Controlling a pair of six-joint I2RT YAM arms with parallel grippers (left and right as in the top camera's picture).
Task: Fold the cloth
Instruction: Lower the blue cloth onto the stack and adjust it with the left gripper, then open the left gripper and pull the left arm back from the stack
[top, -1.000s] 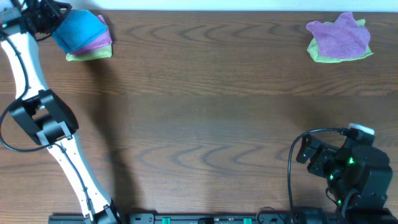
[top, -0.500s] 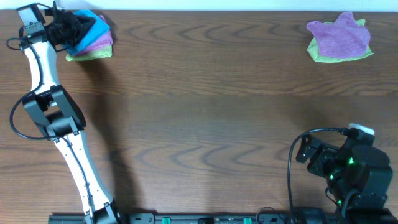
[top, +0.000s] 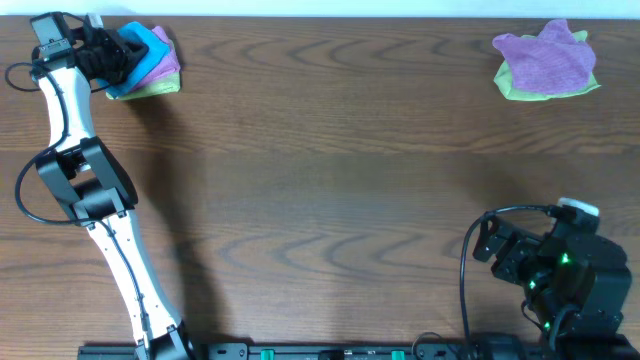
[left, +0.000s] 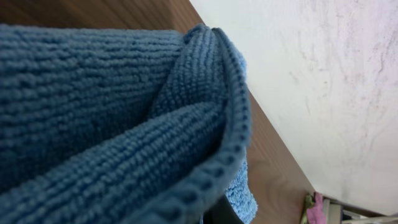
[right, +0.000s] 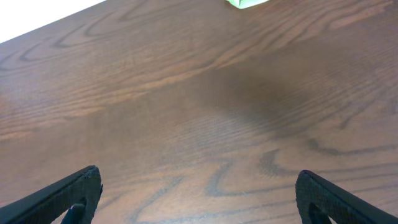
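The sky-blue cloth (top: 147, 47) lies bunched on top of a purple cloth (top: 170, 63) and a lime-green cloth (top: 152, 89) at the table's far left corner. My left gripper (top: 112, 58) is at the cloth's left side and seems shut on a fold of it. In the left wrist view the blue weave (left: 112, 112) fills the left and centre of the frame, and the fingers are hidden. The white tag is not in view. My right gripper (right: 198, 177) is open and empty above bare wood near the front right (top: 488, 242).
A second pile, a purple cloth (top: 546, 56) on a lime-green cloth (top: 518, 90), sits at the far right corner. A white wall (left: 323, 93) runs along the table's far edge, close behind the left gripper.
My left arm has swung right and down onto the blue cloth. The cloth, bulging high a second ago, now lies lower and smaller on the pile. The right arm has not moved.
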